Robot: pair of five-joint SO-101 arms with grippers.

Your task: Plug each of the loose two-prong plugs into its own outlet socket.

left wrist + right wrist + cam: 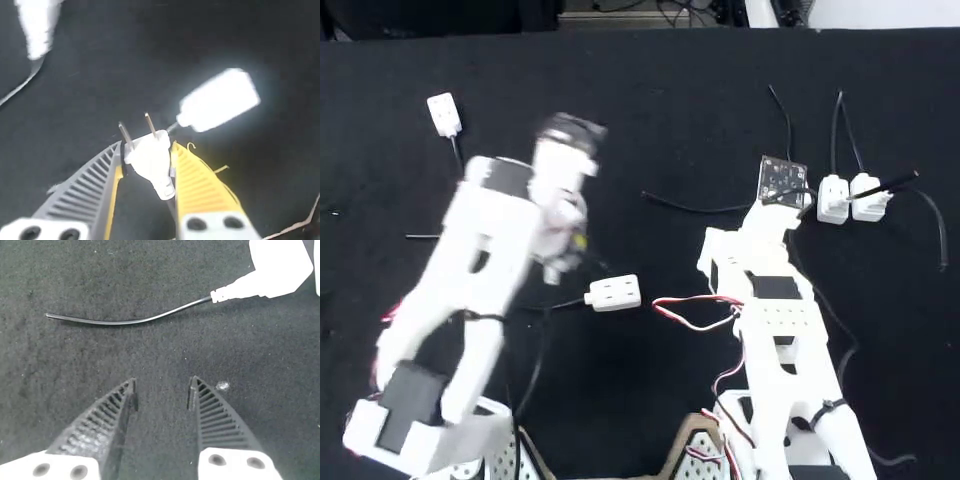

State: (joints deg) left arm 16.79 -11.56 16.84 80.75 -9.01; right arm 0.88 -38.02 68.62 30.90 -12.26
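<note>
My left gripper [146, 146] is shut on a white two-prong plug [150, 161]. Its prongs point to the left of a white outlet socket [220, 100] a short way ahead, and the two are apart. In the high view that socket [615, 292] lies mid-table, just right of the left arm [480, 270]. A second white socket [443, 113] lies at the far left. My right gripper [163, 382] hangs open over bare cloth with nothing between its fingers. A white plug piece [277, 267] with a black cable lies beyond it. Two white pieces [833, 198] [867, 197] sit side by side at the right arm's [770, 290] tip.
A black cloth [670, 100] covers the table. Thin black cables [690, 208] trail across it in the middle and at the right. Red and white wires [690, 310] loop beside the right arm's base.
</note>
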